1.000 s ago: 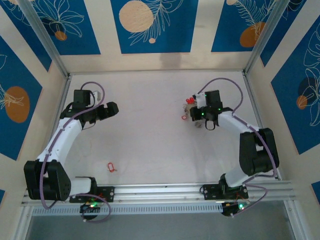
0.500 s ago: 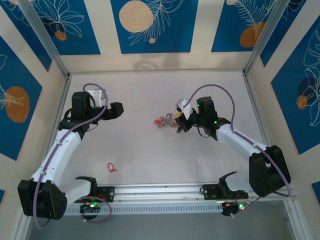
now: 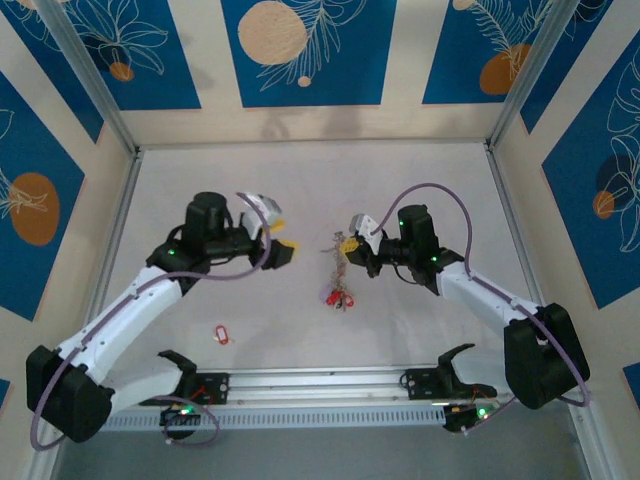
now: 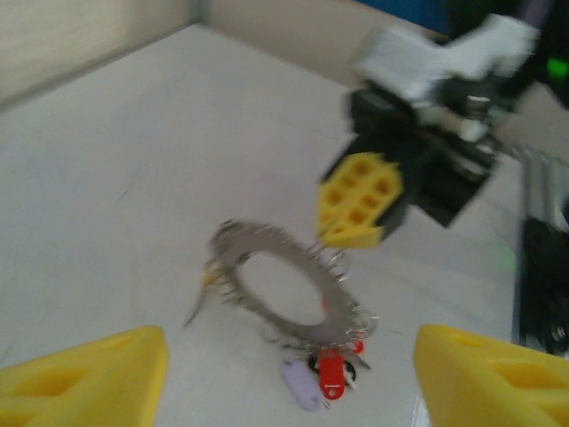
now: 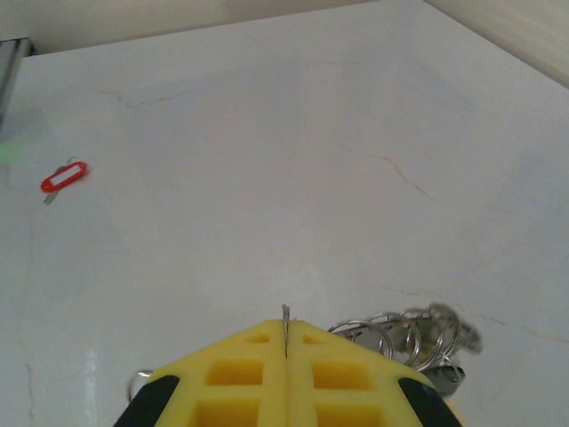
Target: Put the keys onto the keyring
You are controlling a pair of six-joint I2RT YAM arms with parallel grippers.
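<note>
Holding the keyring (image 3: 336,268) up by its rim over the middle of the table (image 3: 300,180), apparently so the other arm can reach it.

The right gripper (image 3: 352,245) is clamped on the ring's top edge, so the hollow centre faces the left gripper (image 3: 278,230), whose fingers stand apart just short of it. The keys (image 3: 340,296) already threaded hang in a bunch at the bottom. 1 loose red-tagged key (image 3: 221,334) lies well apart, near the left base, and by my reading is yet to be fetched. The left wrist view is blurred, so the key count and any split in the ring are unclear, and whether the tags touch the table cannot be told.
</note>
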